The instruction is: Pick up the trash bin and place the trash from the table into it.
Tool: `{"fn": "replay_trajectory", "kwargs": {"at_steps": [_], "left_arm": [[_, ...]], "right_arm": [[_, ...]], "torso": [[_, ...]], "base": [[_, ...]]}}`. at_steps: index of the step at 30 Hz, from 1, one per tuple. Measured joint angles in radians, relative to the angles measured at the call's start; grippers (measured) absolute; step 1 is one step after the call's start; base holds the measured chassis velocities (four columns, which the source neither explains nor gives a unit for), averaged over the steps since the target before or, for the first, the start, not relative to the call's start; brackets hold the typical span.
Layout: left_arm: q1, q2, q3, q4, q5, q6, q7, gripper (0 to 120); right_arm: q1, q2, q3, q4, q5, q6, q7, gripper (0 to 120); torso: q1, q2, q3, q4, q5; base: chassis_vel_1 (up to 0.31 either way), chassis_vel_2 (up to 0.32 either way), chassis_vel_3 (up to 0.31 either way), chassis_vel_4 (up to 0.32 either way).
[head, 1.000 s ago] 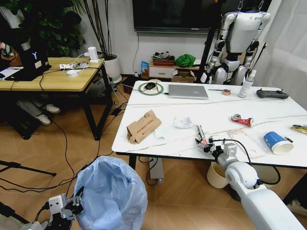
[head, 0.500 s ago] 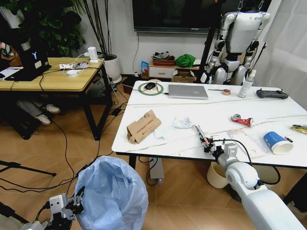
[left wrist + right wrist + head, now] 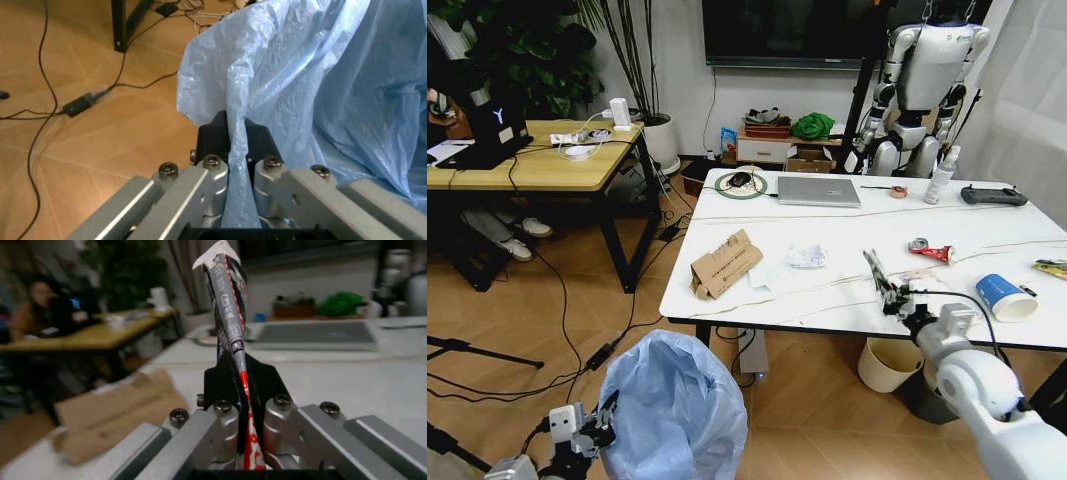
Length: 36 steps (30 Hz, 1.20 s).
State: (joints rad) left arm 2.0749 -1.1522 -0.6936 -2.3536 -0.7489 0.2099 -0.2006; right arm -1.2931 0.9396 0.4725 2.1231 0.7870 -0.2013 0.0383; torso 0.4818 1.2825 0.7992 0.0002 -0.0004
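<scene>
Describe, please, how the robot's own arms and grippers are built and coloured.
The right arm is smooth glossy white with rounded joints; a black cable loops along its wrist. The right gripper and left gripper have brushed silver metal linkage bars with round bolts and black finger pads. A black cable also trails from the left wrist.

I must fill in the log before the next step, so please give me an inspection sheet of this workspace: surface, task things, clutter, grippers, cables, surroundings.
Surface: the table, white marble-look top, holds litter.
Job's things: the trash bin hangs low beside the table's near corner; cardboard, crumpled paper, red can and blue cup lie on the table.
Clutter: laptop, spray bottle, black controller.
Grippers: left gripper shut on the bin's bag; right gripper shut on a flat wrapper, above the table's near edge.
Cables: several across the floor.
Surroundings: wooden desk, humanoid robot, cream bin under the table.
</scene>
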Motion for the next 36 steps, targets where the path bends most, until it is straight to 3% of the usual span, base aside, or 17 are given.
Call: {"fn": "replay_trajectory", "kwargs": {"at_steps": [1,5,7,13,21,23,30,32,34,36], "left_arm": [[0.0,0.0,0.0,0.0,0.0,0.0,0.0,0],[-0.005,0.003,-0.001,-0.013,-0.023,0.014,-0.009,0],[-0.008,0.003,0.002,-0.015,-0.025,0.017,-0.01,0],[-0.02,0.056,0.013,-0.011,-0.061,0.034,-0.03,0],[-0.099,0.15,0.059,0.013,-0.141,0.055,-0.073,0],[-0.152,0.223,0.101,0.035,-0.19,0.058,-0.087,0],[-0.254,0.354,0.179,0.074,-0.278,0.056,-0.107,0],[-0.257,0.365,0.182,0.077,-0.283,0.055,-0.106,0],[-0.248,0.351,0.165,0.067,-0.293,0.054,-0.105,0],[-0.241,0.342,0.153,0.059,-0.296,0.054,-0.105,0]], "right_arm": [[0.0,0.0,0.0,0.0,0.0,0.0,0.0,0],[0.056,-0.016,-0.222,0.082,0.055,0.093,-0.039,0],[0.068,-0.02,-0.265,0.081,0.055,0.116,-0.058,0],[0.149,-0.062,-0.513,-0.02,0.044,0.321,-0.201,0],[0.236,-0.033,-0.637,-0.097,0.026,0.367,-0.242,0],[0.258,-0.023,-0.657,-0.12,0.029,0.37,-0.257,0],[0.315,-0.012,-0.732,-0.124,0.05,0.351,-0.233,0],[0.345,-0.005,-0.786,-0.128,0.053,0.338,-0.194,0],[0.42,0.02,-0.913,-0.141,0.05,0.315,-0.098,0],[0.456,0.037,-0.954,-0.151,0.048,0.308,-0.063,0]], "torso": [[0.0,0.0,0.0,0.0,0.0],[0.0,0.0,0.0,0.0004,0.0003],[0.0,0.0,0.0,0.0003,0.0003],[0.0,0.0,0.0,0.0002,0.0005],[0.0,0.0,0.0,0.0002,0.0003],[0.0,0.0,0.0,0.0001,0.0002],[0.0,0.0,0.0,-0.0005,0.0],[0.0,0.0,0.0,-0.0006,0.0001],[0.0,0.0,0.0,-0.0002,-0.0001],[0.0,0.0,0.0,0.0,0.0]], "base": [[0.0,0.0,0.0,0.0],[0.0,0.0,0.0,0.0],[0.0,0.0,0.0,0.0],[0.0,0.0,0.0,0.0],[0.0,0.0,0.0,0.0],[0.0,0.0,0.0,0.0],[0.0,0.0,0.0,0.0],[0.0,0.0,0.0,0.0],[0.0,0.0,0.0,0.0],[0.0,0.0,0.0,0.0]]}}
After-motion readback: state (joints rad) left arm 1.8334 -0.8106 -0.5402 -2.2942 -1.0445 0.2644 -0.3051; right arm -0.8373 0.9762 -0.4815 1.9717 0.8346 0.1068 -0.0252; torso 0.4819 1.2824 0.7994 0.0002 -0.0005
